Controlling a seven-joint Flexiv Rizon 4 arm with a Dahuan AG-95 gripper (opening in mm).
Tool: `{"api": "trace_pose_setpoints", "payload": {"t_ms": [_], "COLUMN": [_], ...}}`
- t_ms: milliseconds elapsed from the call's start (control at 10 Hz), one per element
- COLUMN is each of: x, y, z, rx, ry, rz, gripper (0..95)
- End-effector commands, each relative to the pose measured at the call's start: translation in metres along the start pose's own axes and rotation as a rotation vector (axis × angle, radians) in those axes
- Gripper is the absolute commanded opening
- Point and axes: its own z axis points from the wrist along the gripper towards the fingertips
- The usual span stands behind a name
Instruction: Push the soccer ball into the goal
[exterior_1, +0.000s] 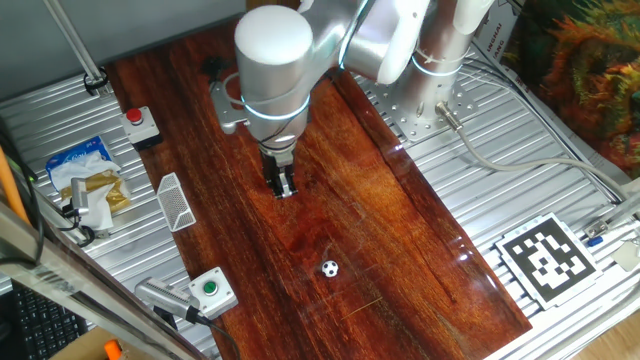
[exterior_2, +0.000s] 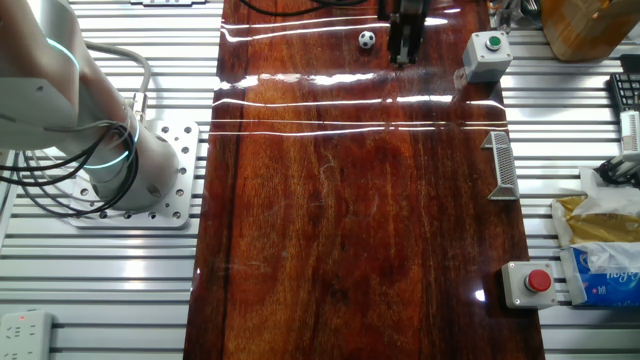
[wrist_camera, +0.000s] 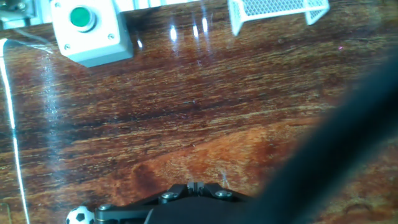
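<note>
While the gripper (exterior_1: 284, 188) hangs at centre frame over the wooden board (exterior_1: 400, 250) with its fingers drawn together and holding nothing, the soccer ball (exterior_1: 329, 268) lies lower right of it, apart from it. One goal (exterior_1: 175, 201) stands at the board's left edge, mid-frame, with bare wood and nothing else between ball and netting. Two button boxes flank that goal along the same edge: one green-button box (exterior_1: 211, 291) at lower left, one red-button box (exterior_1: 139, 123) at upper left.
</note>
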Motion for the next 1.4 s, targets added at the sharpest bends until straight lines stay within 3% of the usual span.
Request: {"api": "trace_pose_setpoints", "payload": {"t_ms": [100,1100,1400], "x": [0.0017,0.0016,0.0016], "y": [-0.0008,-0.0010,-0.0010], "z": [-0.0007,0.0001,0.0001], "rx": [0.002,0.013,0.005], "ry": [-0.003,-0.006,-0.008], "rz": [0.001,0.051,0.012], "gripper": [0.0,0.0,0.0]}}
